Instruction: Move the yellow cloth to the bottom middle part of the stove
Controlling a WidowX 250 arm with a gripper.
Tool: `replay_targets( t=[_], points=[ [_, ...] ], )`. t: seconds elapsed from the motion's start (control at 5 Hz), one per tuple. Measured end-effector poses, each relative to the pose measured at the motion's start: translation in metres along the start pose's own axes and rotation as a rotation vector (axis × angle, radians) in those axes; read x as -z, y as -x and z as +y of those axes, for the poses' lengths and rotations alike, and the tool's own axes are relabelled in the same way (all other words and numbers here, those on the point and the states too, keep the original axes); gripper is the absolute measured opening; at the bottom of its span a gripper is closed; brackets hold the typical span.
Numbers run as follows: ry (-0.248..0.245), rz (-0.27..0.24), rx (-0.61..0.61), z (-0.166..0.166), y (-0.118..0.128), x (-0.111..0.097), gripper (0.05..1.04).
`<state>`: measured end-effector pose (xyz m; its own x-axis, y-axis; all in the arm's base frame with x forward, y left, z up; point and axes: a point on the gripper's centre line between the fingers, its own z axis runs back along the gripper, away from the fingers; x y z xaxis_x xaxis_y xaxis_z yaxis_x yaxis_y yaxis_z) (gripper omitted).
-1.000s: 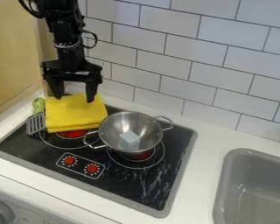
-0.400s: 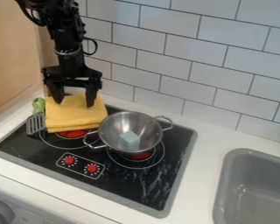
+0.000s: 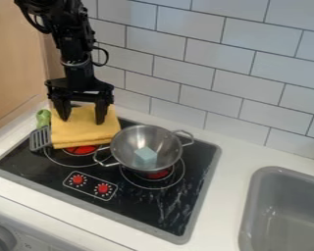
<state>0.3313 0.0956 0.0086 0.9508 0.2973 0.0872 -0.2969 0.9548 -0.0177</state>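
The gripper (image 3: 83,120) hangs over the back part of the yellow cloth (image 3: 85,133), its two fingers wide apart with cloth showing between them. Whether the fingertips touch the fabric I cannot tell. Folded flat, the cloth lies on the back left of the black stove (image 3: 146,206) and partly covers a red burner. The stove's bottom middle part has two red knobs in a marked panel.
A steel pan (image 3: 137,140) with two handles holds a pale blue block (image 3: 145,156), right of the cloth. A green-handled spatula (image 3: 39,138) lies along the cloth's left side. At the right is a grey sink (image 3: 252,196); a tiled wall rises behind.
My gripper has come down slightly over the cloth, its fingers still apart. The cloth, pan and spatula have stayed where they were.
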Motion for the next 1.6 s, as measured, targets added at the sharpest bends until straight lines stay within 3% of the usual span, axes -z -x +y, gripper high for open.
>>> replay_targets(
  t=[0.6, 1.6],
  points=[
    [0.014, 0.017, 0.007, -0.006, 0.02, 0.009, 0.999],
    [0.036, 0.045, 0.015, -0.008, 0.068, 0.001, 0.999]
  ],
)
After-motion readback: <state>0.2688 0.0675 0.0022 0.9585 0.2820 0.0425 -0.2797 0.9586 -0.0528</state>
